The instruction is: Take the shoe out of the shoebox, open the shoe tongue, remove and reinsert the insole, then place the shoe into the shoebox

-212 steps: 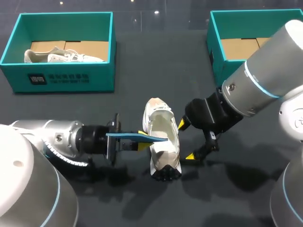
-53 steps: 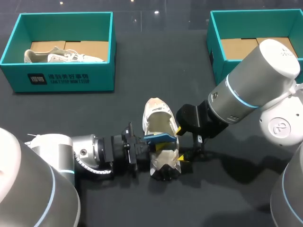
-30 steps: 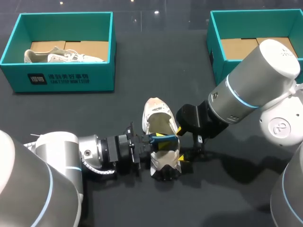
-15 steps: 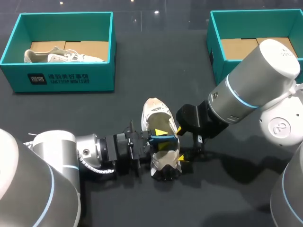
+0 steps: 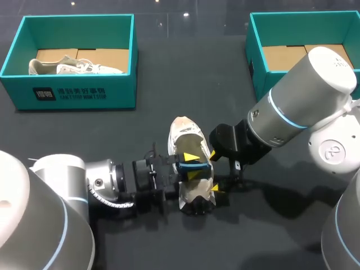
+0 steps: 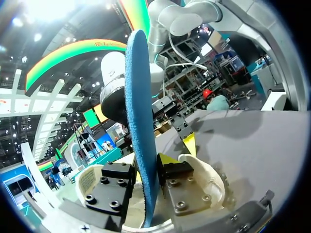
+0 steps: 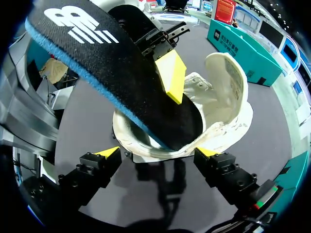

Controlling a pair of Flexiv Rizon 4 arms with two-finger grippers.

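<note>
A white shoe [image 5: 188,135] lies on the dark table between my two arms. Its blue and black insole [image 5: 197,166] stands on edge, its lower end tucked into the shoe's opening [image 7: 228,97]. My left gripper [image 5: 190,166] is open, one yellow tip on each side of the insole [image 6: 138,97], with small gaps to it. One of its fingers [image 7: 170,75] shows above the insole [image 7: 121,77] in the right wrist view. My right gripper [image 5: 214,171] is wide open on the shoe's right side, its tips [image 7: 109,151] flanking the shoe's lower part.
A teal shoebox [image 5: 73,93] at the back left holds another pale shoe [image 5: 73,66]. A second teal shoebox [image 5: 256,62] at the back right shows only cardboard inside. Both stand well away from the shoe.
My left gripper's fingers have parted from the insole, which stays standing in the shoe. The left wrist has moved down and toward the shoe. The right arm has moved down.
</note>
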